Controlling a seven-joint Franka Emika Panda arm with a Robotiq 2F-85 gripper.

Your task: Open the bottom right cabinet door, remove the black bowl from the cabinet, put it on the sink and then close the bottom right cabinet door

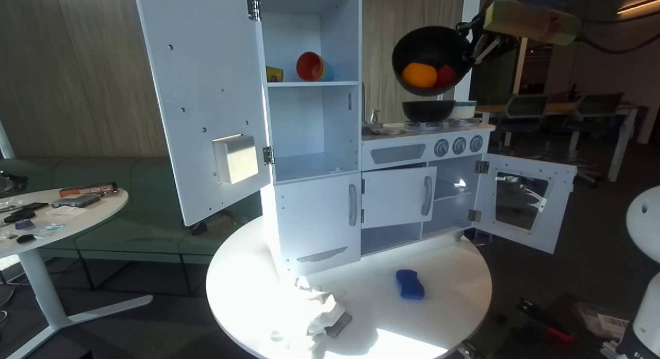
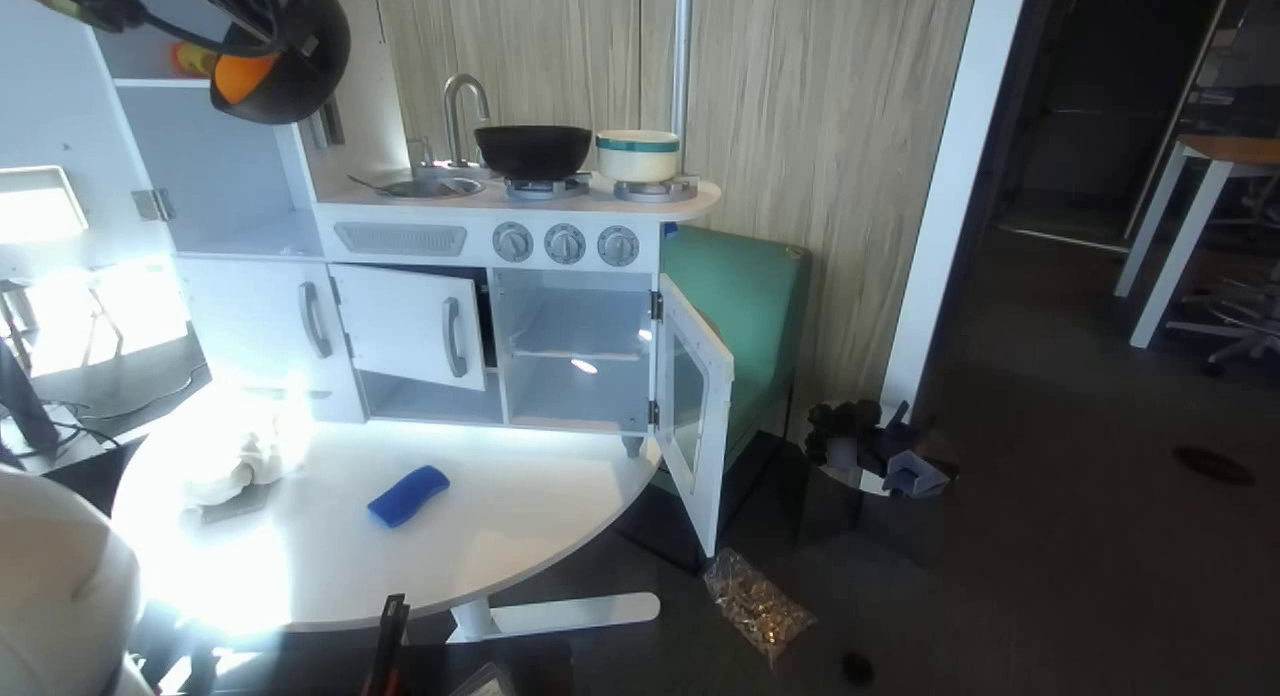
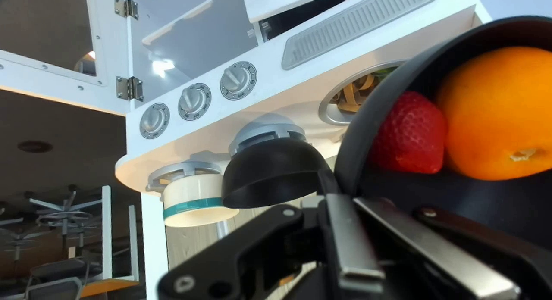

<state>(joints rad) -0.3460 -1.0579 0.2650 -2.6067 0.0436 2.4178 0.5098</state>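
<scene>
A: Black bowl: where, and how held?

B: In the air, tilted, out of the cabinet; gripper has its fingers clamped on the rim. Has an orange and a strawberry inside.

A: Handling?

B: Probably light, stiff, bit slippery; fruit weight may twist it. Rim's the right hold, pinched firmly. Needs levelling before lowering to the sink, or fruit likely rolls out.

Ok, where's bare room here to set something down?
On the table: between the sponge and the cabinet, and from the sponge toward the open door. The bay beside that door looks free. Crowded: the counter beside the sink, its burners under a dish and a pot; also by the white heap, where glare hides some of the table.
</scene>
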